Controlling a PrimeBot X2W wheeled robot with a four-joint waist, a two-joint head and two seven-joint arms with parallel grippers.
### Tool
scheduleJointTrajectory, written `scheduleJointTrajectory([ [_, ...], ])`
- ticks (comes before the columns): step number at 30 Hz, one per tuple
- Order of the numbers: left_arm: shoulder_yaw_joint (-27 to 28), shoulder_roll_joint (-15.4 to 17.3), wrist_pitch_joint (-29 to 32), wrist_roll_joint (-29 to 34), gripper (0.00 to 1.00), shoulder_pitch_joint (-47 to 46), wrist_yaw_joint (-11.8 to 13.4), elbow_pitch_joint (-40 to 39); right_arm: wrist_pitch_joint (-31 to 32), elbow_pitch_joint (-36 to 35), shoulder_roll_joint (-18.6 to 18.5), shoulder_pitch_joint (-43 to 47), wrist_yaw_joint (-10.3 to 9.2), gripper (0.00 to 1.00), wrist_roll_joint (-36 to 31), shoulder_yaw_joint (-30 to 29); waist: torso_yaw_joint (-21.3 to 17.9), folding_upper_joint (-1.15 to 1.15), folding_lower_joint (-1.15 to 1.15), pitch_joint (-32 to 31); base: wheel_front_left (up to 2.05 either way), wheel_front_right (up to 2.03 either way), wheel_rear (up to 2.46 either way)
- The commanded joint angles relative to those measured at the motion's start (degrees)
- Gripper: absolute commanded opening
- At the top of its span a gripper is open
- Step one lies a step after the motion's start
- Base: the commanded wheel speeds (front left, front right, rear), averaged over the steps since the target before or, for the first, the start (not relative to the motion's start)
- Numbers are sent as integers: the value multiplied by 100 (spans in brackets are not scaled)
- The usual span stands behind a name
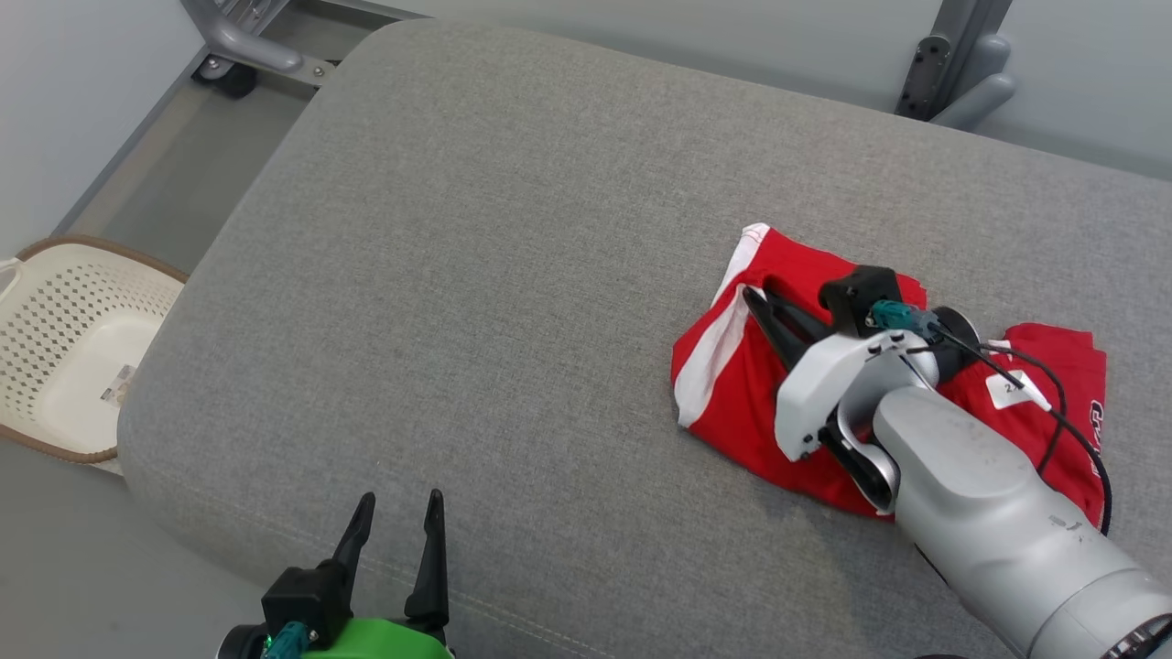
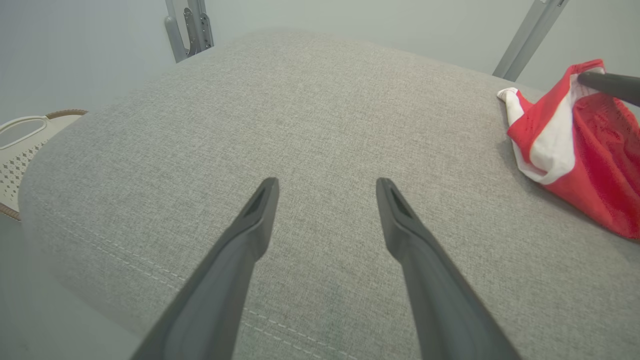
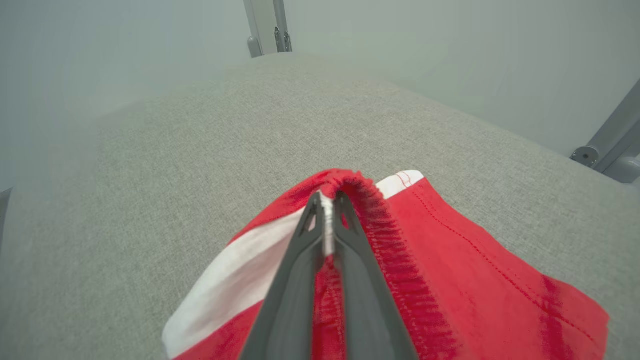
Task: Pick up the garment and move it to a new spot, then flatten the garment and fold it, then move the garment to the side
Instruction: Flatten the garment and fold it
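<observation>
- The gray cushion [image 1: 513,275] is being used as the work surface. Most of it is lying bare, so plenty of room is being left toward the robot's left for a new spot.
- A pale plastic basket [image 1: 55,320] is standing on the floor beside the cushion's left edge and is not being touched.
- The garment [image 1: 742,412], red with a white stripe, is lying crumpled on the right part of the cushion, well apart from the basket. It is bunched and doubled over itself rather than spread, and no tidy fold is being shown.
- The right gripper [image 3: 328,200] is being pressed together on a raised ridge at the garment's far-left edge, where the red hem and the white stripe meet. A thin pleat of cloth is being pinched between its fingertips.
- The left gripper [image 1: 400,502] is being held spread wide and empty, low over the near edge of the cushion, well apart from the garment.
- Progress is being judged as very early: the grasp for the first pick-up is being made while most of the cloth is resting on the cushion. The lift and carry to a new spot, the flattening, the folding and the final move to the side are all being left to do.
</observation>
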Motion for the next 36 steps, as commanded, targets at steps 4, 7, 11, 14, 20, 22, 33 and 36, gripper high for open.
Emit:
scheduleJointTrajectory([
  [4, 40, 8, -2, 38, 100, 81, -45, 64, -77, -631, 34, -447, -9, 0, 0, 7, -64, 0, 0, -209, 0, 0, 0],
  [7, 62, 8, -2, 98, 100, 99, -94, 131, -69, -1251, 29, -765, -9, 0, -151, -133, -31, 0, 0, -353, 0, 0, 0],
  [11, 95, 8, -1, 163, 100, 121, -167, 217, -70, -1892, 26, -1170, -9, 0, -351, -170, 98, 0, 0, -548, 0, 0, 0],
  [14, 152, 8, -2, 208, 100, 185, -188, 280, -70, -2116, 6, -1348, -9, 0, -329, -310, 163, 0, 0, -663, 0, 0, 0],
  [20, 294, 7, -2, 235, 100, 360, -230, 317, -66, -2271, -265, -787, -9, 0, -233, -300, 58, 0, 0, -743, 0, 0, 0],
  [22, 316, 7, -1, 224, 100, 377, -228, 317, -67, -2237, -477, -439, -9, 0, -130, -225, -63, 0, 0, -729, 0, 0, 0],
  [33, 215, 8, -2, 253, 100, 130, -313, 289, -68, -1852, -1514, 1353, -9, 0, 158, -256, -782, 0, 0, -538, 0, 0, 0],
  [36, 203, 9, -1, 289, 100, 66, -339, 324, -68, -1873, -1606, 1757, -9, 0, 131, -342, -964, 0, 0, -555, 0, 0, 0],
])
